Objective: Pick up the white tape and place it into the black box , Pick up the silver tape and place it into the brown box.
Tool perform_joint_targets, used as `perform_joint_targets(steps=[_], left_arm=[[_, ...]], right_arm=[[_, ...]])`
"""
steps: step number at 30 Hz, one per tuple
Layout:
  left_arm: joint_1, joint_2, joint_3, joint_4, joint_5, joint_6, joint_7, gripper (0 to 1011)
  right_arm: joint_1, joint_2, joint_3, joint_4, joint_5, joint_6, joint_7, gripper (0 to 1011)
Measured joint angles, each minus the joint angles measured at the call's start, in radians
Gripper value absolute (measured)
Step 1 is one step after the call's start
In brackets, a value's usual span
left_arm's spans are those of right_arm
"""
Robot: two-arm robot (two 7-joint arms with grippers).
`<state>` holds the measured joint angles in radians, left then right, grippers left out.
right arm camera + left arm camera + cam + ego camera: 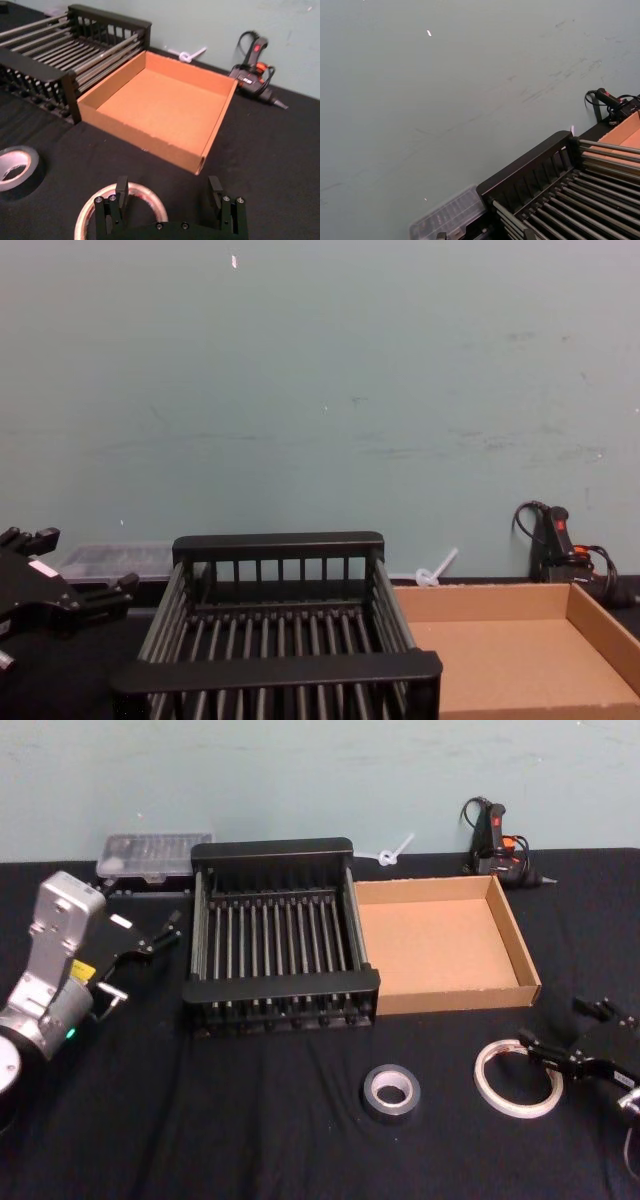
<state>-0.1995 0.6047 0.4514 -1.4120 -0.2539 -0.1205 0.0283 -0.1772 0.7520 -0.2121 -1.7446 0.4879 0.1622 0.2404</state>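
White tape (517,1078) lies flat on the cloth, its rim passing under the right gripper (583,1042), whose fingers are spread wide and empty. Grasping is under way; next it should lower, pinch the rim, then carry it far left to the black box (275,852).

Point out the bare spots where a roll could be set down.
Free: the brown box floor, the black box slatted floor, and the cloth in front of the black box, left of the silver tape. Crowded: the near right, where the open right gripper hangs over the white tape.
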Motion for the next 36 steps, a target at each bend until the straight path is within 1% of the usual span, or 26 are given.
perform_joint_targets(steps=[5, 12, 21, 28, 36], left_arm=[[0.000, 0.000, 0.000, 0.000, 0.000, 0.000, 0.000, 1001], [0.000, 0.000, 0.000, 0.000, 0.000, 0.000, 0.000, 1001], [0.000, 0.000, 0.000, 0.000, 0.000, 0.000, 0.000, 1001], [0.000, 0.000, 0.000, 0.000, 0.000, 0.000, 0.000, 1001], [0.000, 0.000, 0.000, 0.000, 0.000, 0.000, 0.000, 1001]], right_arm=[[-0.001, -0.007, -0.007, 0.009, -0.006, 0.024, 0.022, 1002], [0.002, -0.019, -0.011, 0.024, -0.022, 0.044, 0.039, 1002], [0.022, -0.047, -0.017, 0.063, -0.054, 0.070, 0.057, 1002], [0.033, -0.064, -0.018, 0.083, -0.072, 0.079, 0.065, 1002], [0.035, -0.081, -0.008, 0.092, -0.089, 0.084, 0.076, 1002]])
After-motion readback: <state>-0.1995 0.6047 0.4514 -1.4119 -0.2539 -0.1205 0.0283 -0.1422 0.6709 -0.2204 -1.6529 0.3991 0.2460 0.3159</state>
